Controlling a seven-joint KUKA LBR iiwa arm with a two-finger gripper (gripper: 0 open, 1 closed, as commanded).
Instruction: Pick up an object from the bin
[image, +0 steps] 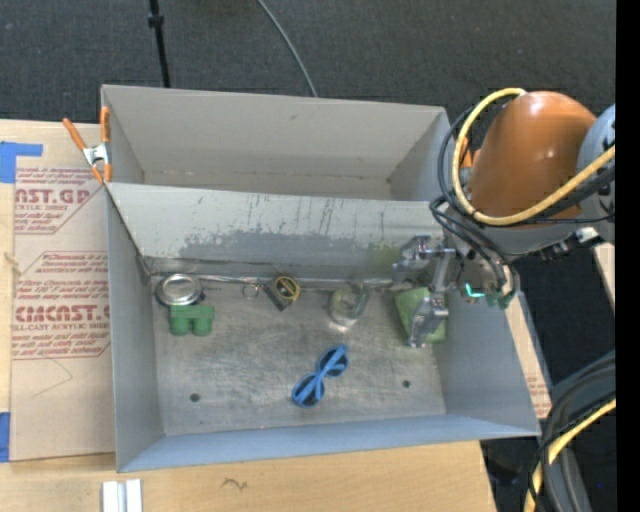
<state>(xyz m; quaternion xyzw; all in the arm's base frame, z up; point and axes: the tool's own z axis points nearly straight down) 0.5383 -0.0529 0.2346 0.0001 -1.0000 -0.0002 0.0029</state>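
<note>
Jaws beside green lump (405, 307) (perhaps touching it); right of bin (482, 388)

— How many things lie in the bin (300, 200)?

— Six I can count for sure, perhaps seven.

— How many blue?

— One: a pair of blue toy glasses (322, 376).

— And green?

— Two. One green block (190, 321) on the left, and one green lump (406, 302) on the right.

— Any metal?

— One round silver tin (180, 290) and one small brass-coloured piece (286, 291).

— What's the sixth?

— One clear cup-like thing (347, 303).

— And the doubtful seventh?

— A tiny ring-like bit (250, 291), just one. It is too small to tell what it is.
</note>
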